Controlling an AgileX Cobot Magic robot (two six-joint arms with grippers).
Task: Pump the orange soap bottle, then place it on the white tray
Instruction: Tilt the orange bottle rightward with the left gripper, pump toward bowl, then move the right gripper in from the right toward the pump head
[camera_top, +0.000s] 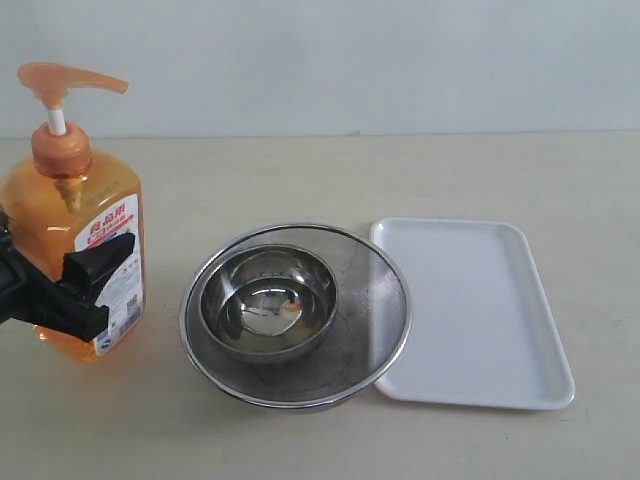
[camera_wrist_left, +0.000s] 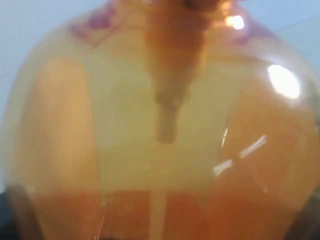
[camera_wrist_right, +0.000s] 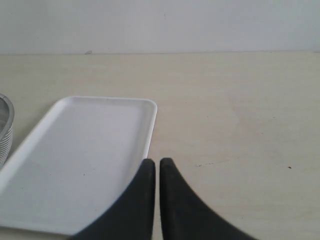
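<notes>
Filling my left wrist view edge to edge, the orange soap bottle (camera_wrist_left: 160, 125) is standing at the left of the table (camera_top: 300, 170). My left gripper (camera_top: 85, 285) is clasping its lower body, one black finger pressing across the label. Its pump head (camera_top: 70, 78) is sitting fully raised on the white stem with nothing touching it, so I am judging the pumping as yet to be done, though the pictures are not settling that. My right gripper (camera_wrist_right: 157, 161) is hovering, jaws pinched together, well back from the white tray (camera_top: 470, 310), which is lying bare at the right. Two nested steel bowls (camera_top: 268, 300) are sitting between bottle and tray, and I am counting the placing as not yet done.
</notes>
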